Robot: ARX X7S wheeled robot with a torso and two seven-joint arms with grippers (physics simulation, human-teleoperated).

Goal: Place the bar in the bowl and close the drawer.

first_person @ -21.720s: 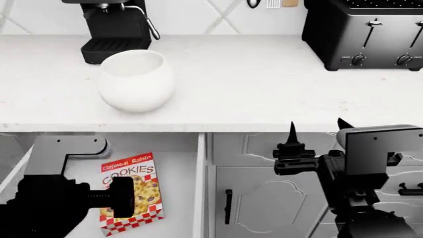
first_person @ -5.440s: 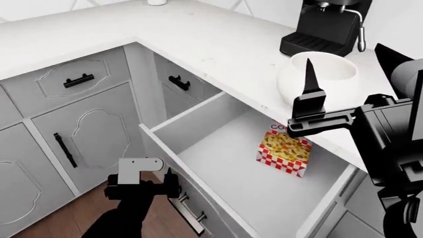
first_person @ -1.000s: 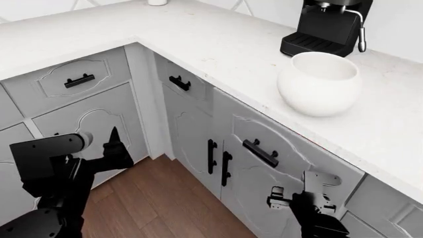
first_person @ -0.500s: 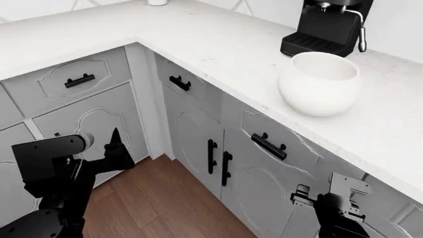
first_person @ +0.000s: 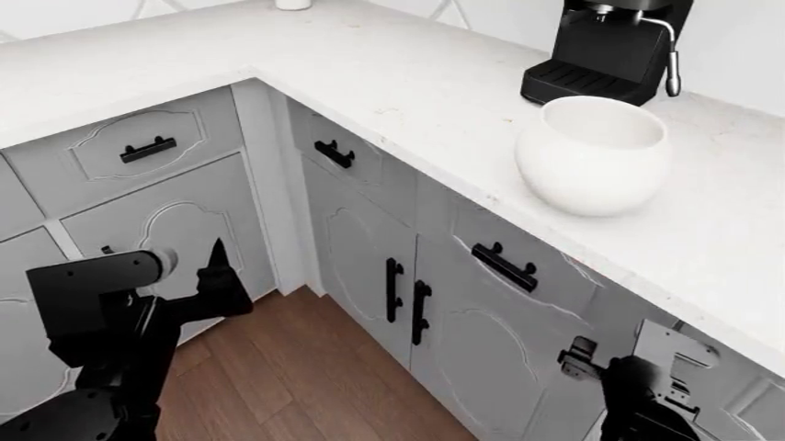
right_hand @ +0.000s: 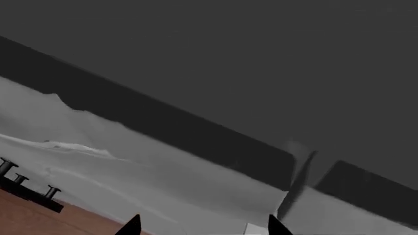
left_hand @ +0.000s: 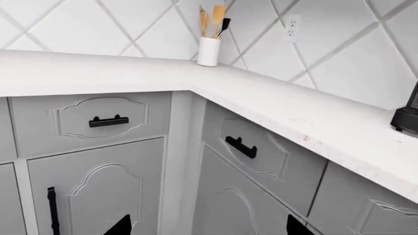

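The drawer (first_person: 506,268) is pushed in, its moulded front level with the neighbouring cabinet fronts, and its black handle (first_person: 505,266) stands out under the counter edge. The bowl (first_person: 594,154) stands on the white counter (first_person: 405,83), just in front of the black coffee machine (first_person: 609,50), above the drawer and slightly beyond it. The bar is not visible in any view, and the inside of the bowl cannot be seen well enough to tell if something lies there.

The right gripper (first_person: 576,358) hangs low in front of the cabinets, below the drawer front and apart from its handle. In the right wrist view its two dark fingertips (right_hand: 133,225) stand apart with nothing between them, pointing at a grey cabinet face close in front.

The left gripper (first_person: 221,276) is well apart from the drawer, in front of the cabinet door (first_person: 165,243) on the other side of the corner. In the left wrist view its two tips (left_hand: 121,226) are spread wide and hold nothing; beyond them are the corner cabinets and a white utensil pot (left_hand: 209,50) against the tiled wall.
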